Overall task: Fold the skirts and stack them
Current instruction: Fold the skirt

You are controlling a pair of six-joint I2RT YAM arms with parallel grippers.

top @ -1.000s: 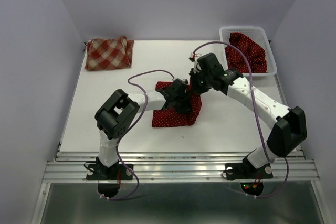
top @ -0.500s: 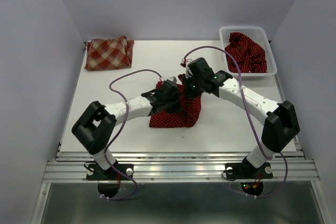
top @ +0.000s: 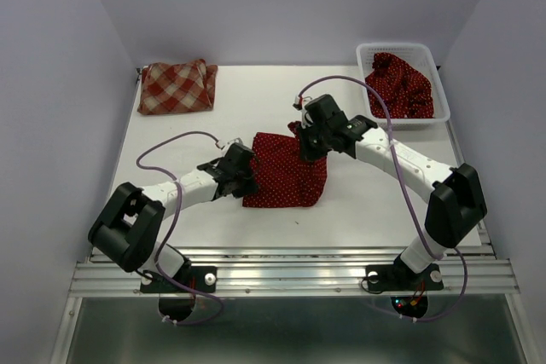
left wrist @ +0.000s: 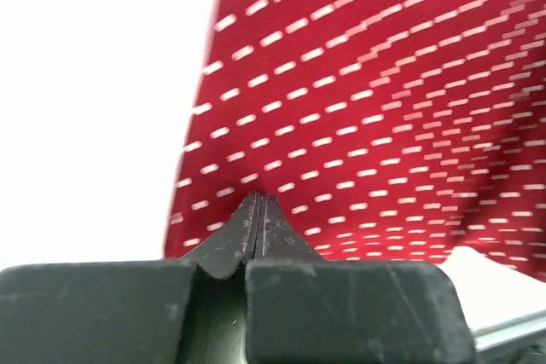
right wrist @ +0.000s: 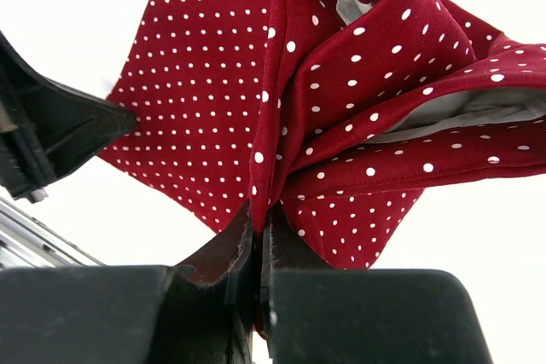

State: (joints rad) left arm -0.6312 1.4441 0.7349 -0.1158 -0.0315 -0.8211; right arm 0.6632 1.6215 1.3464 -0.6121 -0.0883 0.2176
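A dark red skirt with white dots (top: pixel 286 178) lies in the middle of the table. My right gripper (top: pixel 304 147) is shut on a bunched fold at its far right corner, and in the right wrist view that fold (right wrist: pixel 341 83) rises from between the fingers, grey-white lining showing. My left gripper (top: pixel 251 175) sits at the skirt's left edge, shut. In the left wrist view its tips (left wrist: pixel 258 199) are pressed together over the cloth (left wrist: pixel 384 83) with nothing seen between them. The red-and-cream checked skirt (top: pixel 177 87) lies folded at the far left corner. Another dotted skirt (top: pixel 401 83) lies crumpled in the basket.
The white mesh basket (top: pixel 401 46) stands at the far right corner of the table. Purple cables loop over both arms. White walls close in the table on the left, back and right.
My left arm has drawn back to the left, from over the dotted skirt to its left edge. The right gripper shifted slightly left with the corner, then held still.
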